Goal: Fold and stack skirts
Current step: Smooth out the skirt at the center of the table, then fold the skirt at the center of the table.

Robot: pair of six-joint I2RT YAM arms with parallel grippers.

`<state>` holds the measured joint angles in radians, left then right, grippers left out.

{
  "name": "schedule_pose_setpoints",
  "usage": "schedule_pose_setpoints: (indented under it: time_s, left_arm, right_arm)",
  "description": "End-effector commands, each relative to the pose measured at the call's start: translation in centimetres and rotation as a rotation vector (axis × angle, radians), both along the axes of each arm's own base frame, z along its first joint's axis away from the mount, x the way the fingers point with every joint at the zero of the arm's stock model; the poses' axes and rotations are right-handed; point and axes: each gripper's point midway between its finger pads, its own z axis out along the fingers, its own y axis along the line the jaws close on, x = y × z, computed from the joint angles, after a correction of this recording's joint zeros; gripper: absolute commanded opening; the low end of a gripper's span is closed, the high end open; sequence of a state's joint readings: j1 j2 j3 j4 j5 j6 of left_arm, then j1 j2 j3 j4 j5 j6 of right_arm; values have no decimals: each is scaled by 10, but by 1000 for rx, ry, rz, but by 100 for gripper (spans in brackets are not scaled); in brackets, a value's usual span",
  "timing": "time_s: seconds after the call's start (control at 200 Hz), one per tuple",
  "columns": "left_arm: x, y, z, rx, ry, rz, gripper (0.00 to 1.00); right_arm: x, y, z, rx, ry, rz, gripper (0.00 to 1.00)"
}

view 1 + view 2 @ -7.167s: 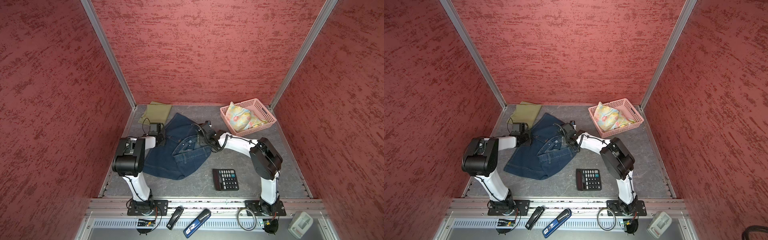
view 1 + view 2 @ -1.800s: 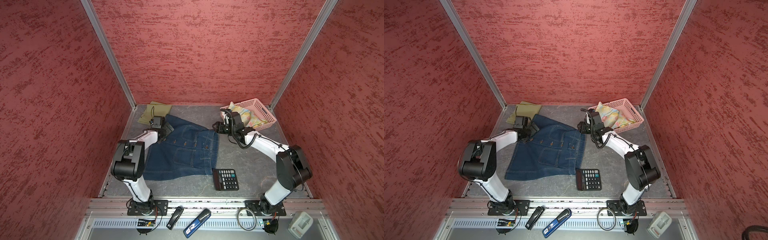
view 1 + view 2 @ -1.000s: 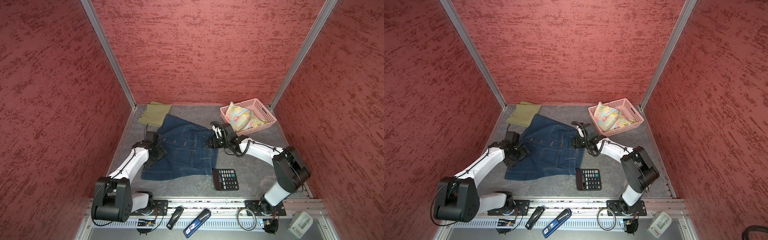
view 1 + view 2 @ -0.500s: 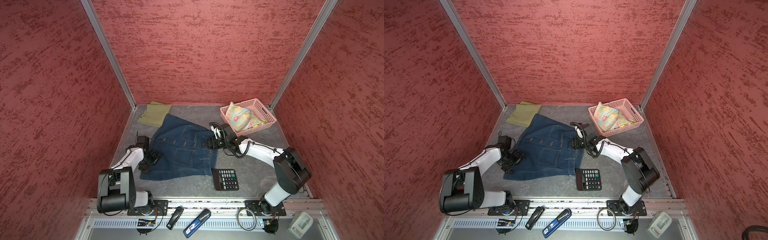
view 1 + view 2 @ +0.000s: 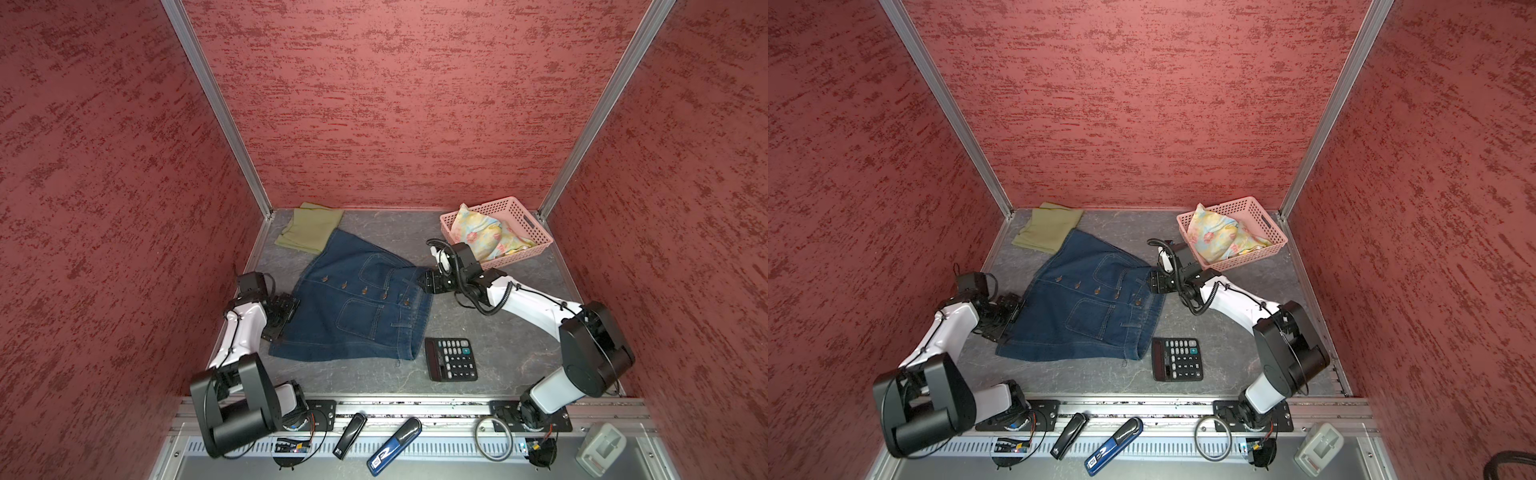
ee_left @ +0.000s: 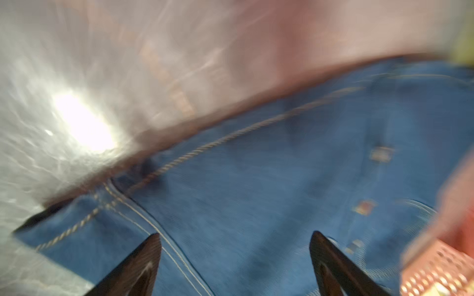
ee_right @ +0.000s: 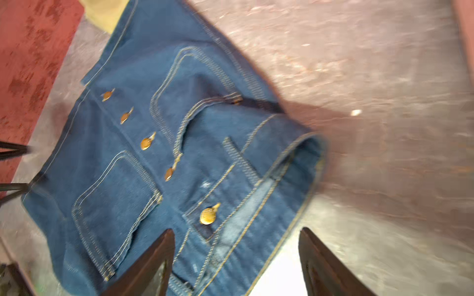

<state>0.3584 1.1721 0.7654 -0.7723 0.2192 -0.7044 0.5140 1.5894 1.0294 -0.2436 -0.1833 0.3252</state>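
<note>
Nearest on the table (image 5: 511,345) lies a calculator (image 5: 451,359), just beside the near waist corner of the denim skirt (image 5: 353,316). The denim is spread flat mid-table, buttons up, with its hem toward the left arm and its waistband toward the right.

The left gripper (image 5: 289,309) sits low at the hem edge. Its wrist view is blurred, but its fingers (image 6: 151,246) stand wide apart over the cloth and hold nothing. The right gripper (image 5: 426,284) is at the far end of the waistband, also spread wide and empty. In its wrist view one finger (image 7: 164,246) hangs over the denim and its mate over bare table, so the band's edge lies between them.

Farther back, the olive skirt (image 5: 311,228) lies folded in the far left corner, and the denim's far hem corner reaches its edge. The floral skirt (image 5: 486,237) sits bunched in the basket (image 5: 523,255) at the far right.

The step in hand looks like straightening the denim for its first fold. The cloth is laid out and both grippers are placed at opposite edges, and the left has just let go of the hem. Once the cloth is straight, each needs to drop onto its edge and pinch both layers. Both should then lift together, so the stiff cloth folds over evenly. The fold should stay clear of the calculator.
</note>
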Motion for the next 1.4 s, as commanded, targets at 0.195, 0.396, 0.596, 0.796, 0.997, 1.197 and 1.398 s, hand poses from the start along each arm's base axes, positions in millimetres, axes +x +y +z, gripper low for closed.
schedule_pose_setpoints:
  time_s: [0.195,0.396,0.596,0.796,0.997,1.197,1.398]
  left_arm:
    - [84,-53,103,315,-332,-421,98]
    - [182,-70,82,444,-258,-565,93]
    - [279,-79,49,553,-269,-720,84]
    - [342,-74,28,567,-279,-781,84]
    - [369,-67,13,450,-337,-781,69]
    - [374,-87,1,357,-342,-849,60]
    - [368,-102,-8,331,-346,-886,60]
  right_arm:
    - [50,-9,5,27,-21,-80,79]
    - [58,2,4,86,-34,-56,81]
    - [58,1,3,65,-90,-17,81]
    - [67,5,3,64,-136,-1,80]
    - [73,12,18,110,-212,18,79]
    - [74,11,21,117,-249,18,79]
    - [73,11,18,122,-246,17,79]
